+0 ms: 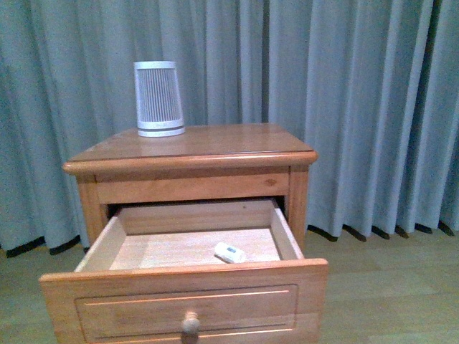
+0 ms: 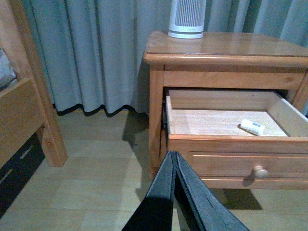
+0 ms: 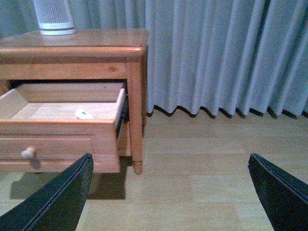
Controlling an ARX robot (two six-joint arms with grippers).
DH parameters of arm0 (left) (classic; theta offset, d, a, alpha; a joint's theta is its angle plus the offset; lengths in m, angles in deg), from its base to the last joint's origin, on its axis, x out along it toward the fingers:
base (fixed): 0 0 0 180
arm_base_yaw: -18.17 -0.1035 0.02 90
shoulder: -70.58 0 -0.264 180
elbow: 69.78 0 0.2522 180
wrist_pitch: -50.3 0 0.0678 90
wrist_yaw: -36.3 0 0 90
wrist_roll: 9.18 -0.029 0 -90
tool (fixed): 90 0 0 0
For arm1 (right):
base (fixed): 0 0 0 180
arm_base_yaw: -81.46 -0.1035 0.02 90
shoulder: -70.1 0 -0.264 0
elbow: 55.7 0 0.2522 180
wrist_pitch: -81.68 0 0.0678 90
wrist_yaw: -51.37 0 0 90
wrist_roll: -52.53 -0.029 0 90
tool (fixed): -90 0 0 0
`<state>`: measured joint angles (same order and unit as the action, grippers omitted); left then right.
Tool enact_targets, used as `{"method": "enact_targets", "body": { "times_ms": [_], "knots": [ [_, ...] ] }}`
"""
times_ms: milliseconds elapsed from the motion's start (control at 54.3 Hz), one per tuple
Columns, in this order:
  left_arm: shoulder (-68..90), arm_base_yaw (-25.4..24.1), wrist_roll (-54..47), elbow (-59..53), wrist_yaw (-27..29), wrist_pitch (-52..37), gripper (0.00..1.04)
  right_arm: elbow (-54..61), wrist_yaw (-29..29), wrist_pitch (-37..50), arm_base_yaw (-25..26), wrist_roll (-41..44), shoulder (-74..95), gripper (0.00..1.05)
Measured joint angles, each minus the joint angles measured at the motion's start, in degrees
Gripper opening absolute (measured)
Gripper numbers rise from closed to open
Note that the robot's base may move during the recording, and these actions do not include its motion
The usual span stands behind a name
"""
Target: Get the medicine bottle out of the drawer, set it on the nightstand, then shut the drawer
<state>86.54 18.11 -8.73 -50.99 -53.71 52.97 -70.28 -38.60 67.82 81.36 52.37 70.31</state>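
Observation:
The orange-brown nightstand (image 1: 193, 147) stands before a grey curtain. Its upper drawer (image 1: 179, 301) is pulled wide open, knob (image 1: 190, 324) toward me. The tiny white medicine bottle (image 1: 229, 252) lies on its side on the drawer floor, right of middle near the front; it also shows in the left wrist view (image 2: 252, 126) and the right wrist view (image 3: 84, 113). Neither arm shows in the front view. My left gripper (image 2: 173, 155) is shut and empty, low over the floor left of the drawer front. My right gripper (image 3: 171, 161) is open and empty, over the floor right of the nightstand.
A large white ribbed tapered cylinder (image 1: 158, 99) stands at the back left of the nightstand top. A wooden bed frame (image 2: 29, 106) stands to the left. Grey curtains (image 1: 358, 107) hang behind. The floor (image 3: 202, 192) is pale wood.

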Motion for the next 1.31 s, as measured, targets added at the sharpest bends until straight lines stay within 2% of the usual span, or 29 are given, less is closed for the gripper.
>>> {"method": "enact_targets", "body": {
  "times_ms": [405, 479, 663, 811, 866, 940, 958, 1013, 1087, 1179, 1308],
  "knots": [
    [-6.38, 0.0, 0.02, -2.38, 0.07, 4.42, 0.05, 0.0, -0.28, 0.0, 0.02, 0.0, -0.02, 0.98],
    [-11.87, 0.0, 0.0, -2.6, 0.09, 10.64, 0.19, 0.0, -0.26, 0.0, 0.02, 0.0, -0.04, 0.98],
    [-13.38, 0.04, 0.0, -2.6, 0.04, 11.13, 0.67, 0.0, -0.24, 0.0, 0.02, 0.0, -0.04, 0.98],
    [-13.38, 0.04, -0.02, -2.6, 0.04, 11.13, 0.93, 0.0, -0.24, 0.0, 0.02, 0.0, -0.04, 0.98],
    [-13.38, 0.04, -0.11, -2.6, 0.02, 11.13, 1.0, 0.0, -0.22, 0.0, 0.02, 0.0, -0.04, 0.98],
    [-13.38, 0.04, -0.17, -2.6, 0.04, 11.13, 0.98, 0.0, -0.28, -0.02, 0.02, -0.02, -0.02, 0.98],
    [-13.38, 0.04, -0.17, -2.6, 0.04, 11.13, 0.98, -0.22, -2.54, -0.79, 0.59, -0.59, 0.66, 0.98],
    [-13.4, 0.04, -0.17, -2.6, 0.07, 11.13, 0.98, -3.39, -16.06, -5.44, 5.64, -2.86, 6.8, 0.98],
    [-13.38, 0.04, -0.17, -2.62, 0.02, 11.13, 0.98, -8.9, -25.83, -4.17, 8.79, -2.95, 17.97, 0.98],
    [-13.44, 0.07, -0.17, -2.62, 0.04, 11.13, 0.98, -17.84, -27.34, 0.28, 7.63, -0.11, 31.15, 0.98],
    [-13.44, 0.07, -0.17, -2.62, 0.04, 11.13, 0.98, -30.25, -23.43, 7.1, 5.16, 3.76, 49.05, 0.98]
  ]
}}
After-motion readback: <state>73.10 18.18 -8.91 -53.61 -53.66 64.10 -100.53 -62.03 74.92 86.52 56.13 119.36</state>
